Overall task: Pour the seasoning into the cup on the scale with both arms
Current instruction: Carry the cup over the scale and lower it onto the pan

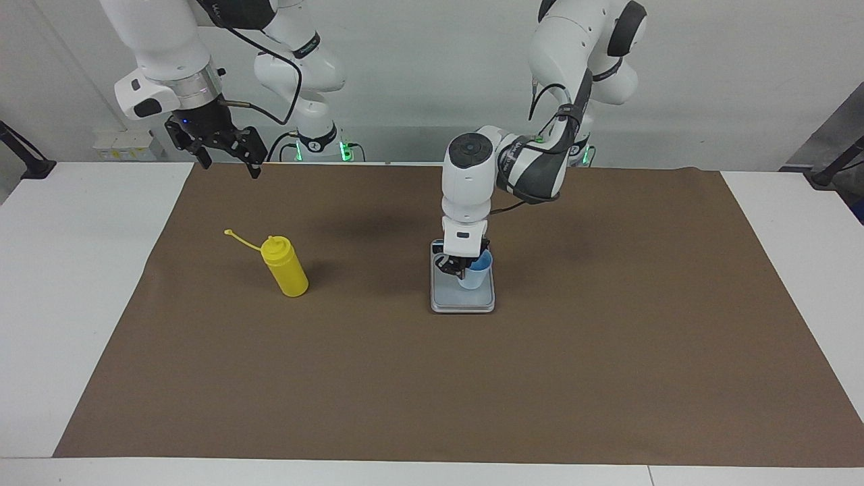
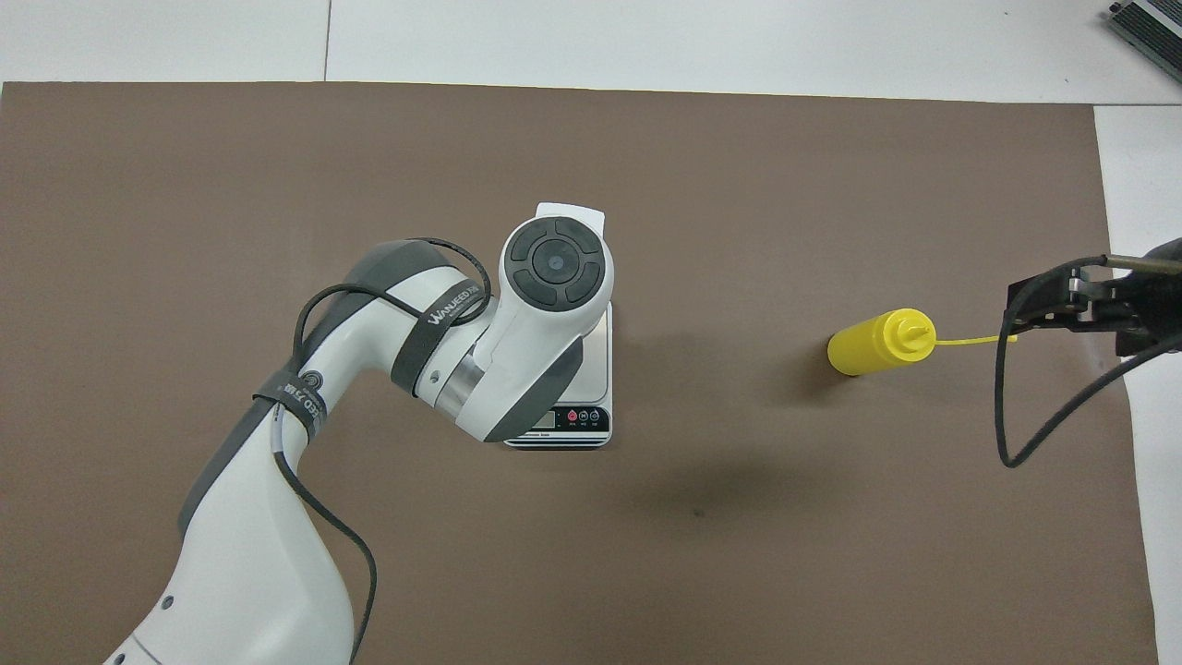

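Reading the layout: I judge the cup is just being placed, and the bottle is the next thing to fetch.
Cup: the cup point(image 1: 475, 271) stands upright on the scale point(image 1: 463, 297), on the half of the plate farther from the robots; the overhead view hides it under the left arm's wrist.
Left gripper: the left gripper point(image 1: 459, 265) points straight down at the cup's rim, toward the right arm's side of it; I cannot tell whether its fingers grip the cup or have let go.
Bottle: the bottle point(image 1: 286, 267) stands upright on the brown mat point(image 1: 607, 378), well apart from the scale, toward the right arm's end of the table.
Key relation: the right gripper point(image 1: 226, 152) hangs in the air over the mat's edge at that end, fingers spread, holding nothing; the bottle sits below it and about as far from the robots, so I judge the right arm is the one to take it.
Long axis: vertical, nozzle up, so a sideways grasp round the body looks fitting.
Strap: the thin cap strap point(image 2: 974, 340) sticks out from the nozzle toward the right arm's end of the table and could snag a finger.
Materials: bottle is smooth, bright yellow, cylindrical, probably squeezable; cup is pale blue, see-through, tapered, light; scale is flat and rectangular with a silver-grey plate.
Display: the dark display strip point(image 2: 565, 418) lies at the scale's end nearer the robots.
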Action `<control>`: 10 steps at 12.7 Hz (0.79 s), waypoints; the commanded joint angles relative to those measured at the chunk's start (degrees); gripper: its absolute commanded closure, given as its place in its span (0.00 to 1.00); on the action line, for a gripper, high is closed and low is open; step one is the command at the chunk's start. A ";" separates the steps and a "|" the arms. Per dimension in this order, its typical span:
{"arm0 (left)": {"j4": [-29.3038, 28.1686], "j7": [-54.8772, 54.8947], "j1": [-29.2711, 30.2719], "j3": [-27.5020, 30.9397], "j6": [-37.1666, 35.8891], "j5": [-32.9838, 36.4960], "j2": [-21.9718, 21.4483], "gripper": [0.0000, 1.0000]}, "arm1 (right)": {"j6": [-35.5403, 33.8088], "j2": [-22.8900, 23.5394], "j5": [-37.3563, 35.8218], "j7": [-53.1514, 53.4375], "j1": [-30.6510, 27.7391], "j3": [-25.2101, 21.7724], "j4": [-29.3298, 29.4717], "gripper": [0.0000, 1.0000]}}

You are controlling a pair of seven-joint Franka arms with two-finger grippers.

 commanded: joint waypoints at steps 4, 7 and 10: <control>-0.41 -1.02 -0.37 0.51 2.87 1.69 0.84 1.00 | 2.10 -3.09 -0.52 0.44 -0.58 0.30 -5.02 0.00; 0.03 -0.93 -0.37 0.51 1.82 1.78 0.84 0.93 | 2.19 -3.79 -0.52 -3.59 -1.10 0.21 -6.51 0.00; 0.47 -0.84 -0.29 0.51 -0.46 1.78 0.93 0.72 | 2.19 -4.23 -0.52 -5.35 -1.98 0.21 -7.40 0.00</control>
